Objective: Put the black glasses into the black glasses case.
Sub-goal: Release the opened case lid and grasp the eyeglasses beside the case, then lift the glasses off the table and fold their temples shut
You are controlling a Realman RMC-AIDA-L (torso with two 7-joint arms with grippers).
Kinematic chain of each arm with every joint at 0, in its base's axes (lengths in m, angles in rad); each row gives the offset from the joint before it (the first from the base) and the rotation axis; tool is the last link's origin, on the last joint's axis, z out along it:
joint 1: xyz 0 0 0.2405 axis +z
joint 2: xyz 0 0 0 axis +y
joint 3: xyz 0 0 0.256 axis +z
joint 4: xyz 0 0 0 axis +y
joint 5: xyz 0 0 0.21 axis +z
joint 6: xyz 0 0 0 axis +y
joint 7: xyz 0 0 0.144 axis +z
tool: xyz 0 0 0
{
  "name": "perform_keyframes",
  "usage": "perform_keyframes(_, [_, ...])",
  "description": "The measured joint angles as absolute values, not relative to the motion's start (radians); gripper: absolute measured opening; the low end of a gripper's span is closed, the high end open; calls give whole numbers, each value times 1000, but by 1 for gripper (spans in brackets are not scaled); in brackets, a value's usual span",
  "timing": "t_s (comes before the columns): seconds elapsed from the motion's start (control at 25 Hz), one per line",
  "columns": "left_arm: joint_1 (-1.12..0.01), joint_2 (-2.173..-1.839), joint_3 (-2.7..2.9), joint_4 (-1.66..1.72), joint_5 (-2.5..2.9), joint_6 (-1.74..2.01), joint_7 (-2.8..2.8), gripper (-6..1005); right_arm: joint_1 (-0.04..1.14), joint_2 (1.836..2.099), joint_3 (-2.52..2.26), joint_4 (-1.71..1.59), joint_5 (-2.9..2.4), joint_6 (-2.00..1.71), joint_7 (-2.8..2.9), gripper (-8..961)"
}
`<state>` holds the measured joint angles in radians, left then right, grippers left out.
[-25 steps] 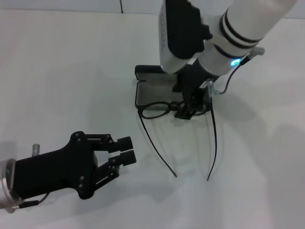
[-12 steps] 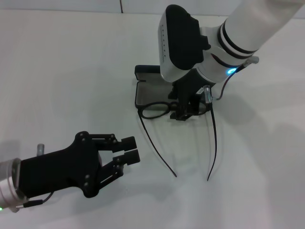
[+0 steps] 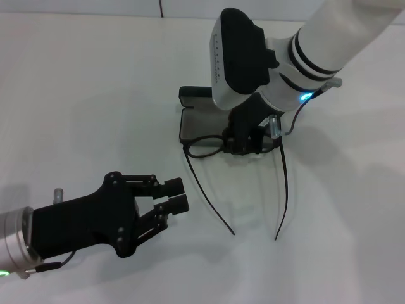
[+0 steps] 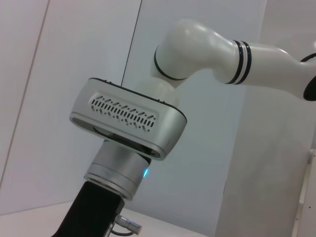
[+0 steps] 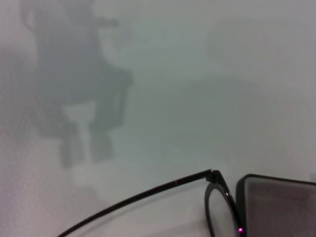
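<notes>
- Black glasses lie at the near edge of the open case, their front frame across its rim and one oval lens showing on the left; you can see the two long temple arms stretched over the white surface toward the robot, spread apart, tips resting on it
- Black glasses case sits open behind them, grey lining visible, lid standing up at the far side; the right arm covers most of its right half
- Your right pincer is down at the frame's middle and right lens, over the near edge of the case; whether its fingers are apart or clamped on the frame you cannot tell, since the wrist hides them
- From the right wrist view you see one temple arm meeting the hinge, part of a lens rim and a corner of the case just beside it
- Your left pincer hovers well above the surface at the near left, well apart from the glasses, fingers a little apart and holding nothing, pointing toward the temple arms
</notes>
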<state>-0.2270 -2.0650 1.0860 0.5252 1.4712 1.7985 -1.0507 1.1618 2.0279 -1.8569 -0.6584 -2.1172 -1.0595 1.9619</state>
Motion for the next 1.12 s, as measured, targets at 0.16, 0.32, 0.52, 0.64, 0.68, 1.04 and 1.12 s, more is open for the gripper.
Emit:
perform_keyframes(0.16, [-226, -2066, 1086, 525, 1471, 1797, -1051, 224, 1162, 2028, -1864, -658, -2107, -1059, 1962, 327])
perform_keyframes(0.32, [-225, -2069, 1086, 525, 1471, 1795, -1051, 223, 1162, 2028, -1866, -658, -2105, -1059, 1971, 257])
perform_keyframes(0.52, [-225, -2069, 1086, 525, 1471, 1794, -1051, 223, 1161, 2028, -1867, -659, -2103, -1066, 1992, 169])
perform_keyframes(0.64, [-226, -2071, 1086, 525, 1471, 1794, -1051, 222, 1145, 2028, -1867, -676, -2102, -1074, 1999, 125])
perform_keyframes(0.68, [-226, -2072, 1086, 525, 1469, 1793, -1051, 222, 1140, 2028, -1867, -683, -2102, -1077, 1999, 112])
perform_keyframes(1.04, [-223, -2075, 1058, 524, 1462, 1787, -1049, 221, 1015, 2027, -1854, -896, -2169, -1172, 2037, 88])
perform_keyframes(1.12, [-220, -2075, 1049, 525, 1456, 1790, -1049, 220, 971, 2026, -1850, -985, -2214, -1197, 2070, 87])
